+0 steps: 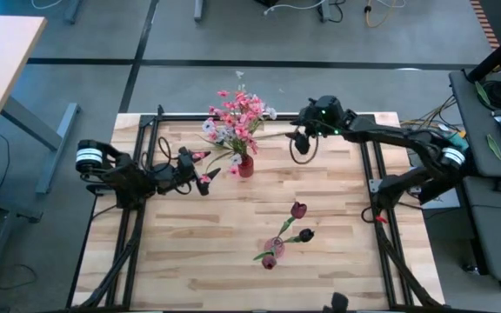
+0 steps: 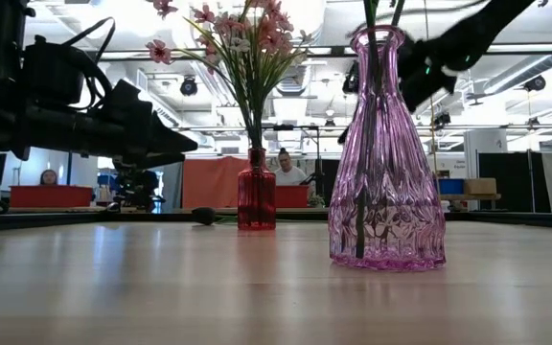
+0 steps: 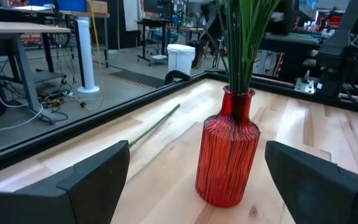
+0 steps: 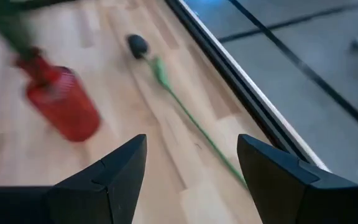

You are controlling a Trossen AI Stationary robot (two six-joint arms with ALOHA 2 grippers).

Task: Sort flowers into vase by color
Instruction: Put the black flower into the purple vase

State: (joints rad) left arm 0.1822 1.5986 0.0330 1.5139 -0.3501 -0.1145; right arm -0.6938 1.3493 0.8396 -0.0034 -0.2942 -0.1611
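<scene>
L gripper hangs low over the table, jaws wide apart, nothing between them. In L wrist view the red vase stands upright right ahead of the gap, centred between the two fingers, not touching either. Green stems rise straight out of its neck; pink flowers w/ a few white sprays fan out above it in the high view. Low view: same bunch over the red vase, far side of table.

R gripper is up near the far edge of the table, jaws also apart, empty. R wrist view: a loose dark bud on a long green stem lies flat on the wood ahead of the jaws, stem running back toward the gap between the fingers, just beside the black edge rail. Red vase sits off to one side of that stem, apart from it. Same stem shows in L wrist view, lying left of the red vase near the rail.

Pink vase stands well away from both grippers, nearer the front of the table, w/ three dark red buds leaning out of it. Low view: pink glass vase upright, close to camera, dark stems visible through the glass.

People sit in the room behind the table, too small to tell more.
</scene>
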